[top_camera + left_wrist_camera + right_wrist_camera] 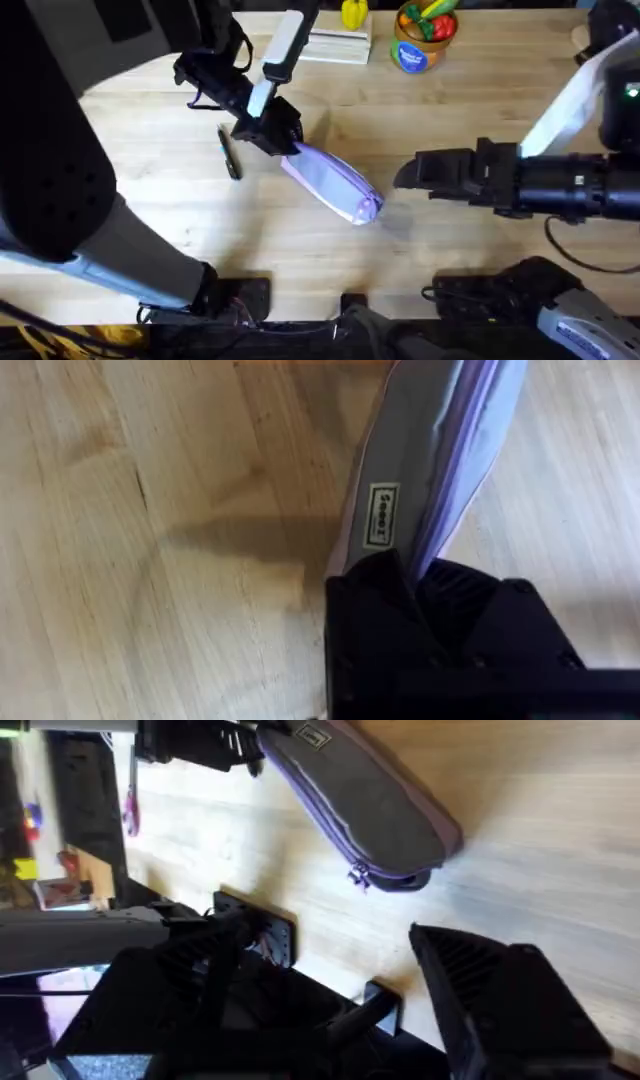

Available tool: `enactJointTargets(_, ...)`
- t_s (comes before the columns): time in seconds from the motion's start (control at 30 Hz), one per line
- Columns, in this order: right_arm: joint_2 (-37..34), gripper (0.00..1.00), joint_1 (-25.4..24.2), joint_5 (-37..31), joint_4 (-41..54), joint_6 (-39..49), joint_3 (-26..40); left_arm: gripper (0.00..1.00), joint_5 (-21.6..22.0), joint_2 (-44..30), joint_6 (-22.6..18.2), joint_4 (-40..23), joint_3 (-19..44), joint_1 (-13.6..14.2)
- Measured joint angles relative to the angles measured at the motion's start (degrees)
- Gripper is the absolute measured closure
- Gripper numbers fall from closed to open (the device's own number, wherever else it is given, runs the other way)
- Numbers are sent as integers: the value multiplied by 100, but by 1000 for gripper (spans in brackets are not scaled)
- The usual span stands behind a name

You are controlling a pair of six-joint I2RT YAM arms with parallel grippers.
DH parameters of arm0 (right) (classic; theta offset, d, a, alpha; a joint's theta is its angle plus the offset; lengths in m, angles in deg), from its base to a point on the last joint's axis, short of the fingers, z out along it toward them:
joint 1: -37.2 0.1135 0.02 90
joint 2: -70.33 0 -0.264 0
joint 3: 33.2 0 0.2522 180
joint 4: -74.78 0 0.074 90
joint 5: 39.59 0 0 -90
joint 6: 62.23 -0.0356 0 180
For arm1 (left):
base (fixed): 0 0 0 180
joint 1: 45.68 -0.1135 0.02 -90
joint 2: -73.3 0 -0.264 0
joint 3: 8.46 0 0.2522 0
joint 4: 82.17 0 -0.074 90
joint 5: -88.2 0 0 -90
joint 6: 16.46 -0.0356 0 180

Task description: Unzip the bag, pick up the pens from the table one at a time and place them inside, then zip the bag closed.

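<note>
Overhead: bag end seemingly between left fingers

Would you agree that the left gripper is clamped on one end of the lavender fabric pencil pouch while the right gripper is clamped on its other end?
Not quite. The left gripper is indeed clamped on one end of the lavender fabric pencil pouch, but the right gripper is open and clear of the other end, with bare light wooden tabletop between them. The overhead view shows this.

Even bright light on my feeds, soft shadows beside the bag, and the left arm looms blurred.
</note>
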Motion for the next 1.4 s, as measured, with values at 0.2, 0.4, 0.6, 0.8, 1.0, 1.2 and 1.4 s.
enactJointTargets(0.2,1,9,942,-4,-840,-1388,-489,957,0,2,0,7,0,0)
enactJointTargets(0.4,-3,9,1715,-548,-1084,-2518,-833,957,4,2,0,17,0,0)
enactJointTargets(0.6,-3,9,2332,-1303,-1583,-3069,-953,957,17,2,0,17,0,2)
enactJointTargets(0.8,-386,70,2821,-2063,-1783,-3698,-1241,957,22,0,0,20,0,7)
enactJointTargets(1.0,-876,73,2988,-2246,-2190,-3948,-1243,957,22,2,0,20,0,7)
enactJointTargets(1.2,-1442,176,2992,-2415,-2735,-4639,-1243,957,26,1,0,18,0,7)
enactJointTargets(1.4,-1680,465,2995,-2428,-2776,-5487,-1255,957,54,2,0,61,0,4)
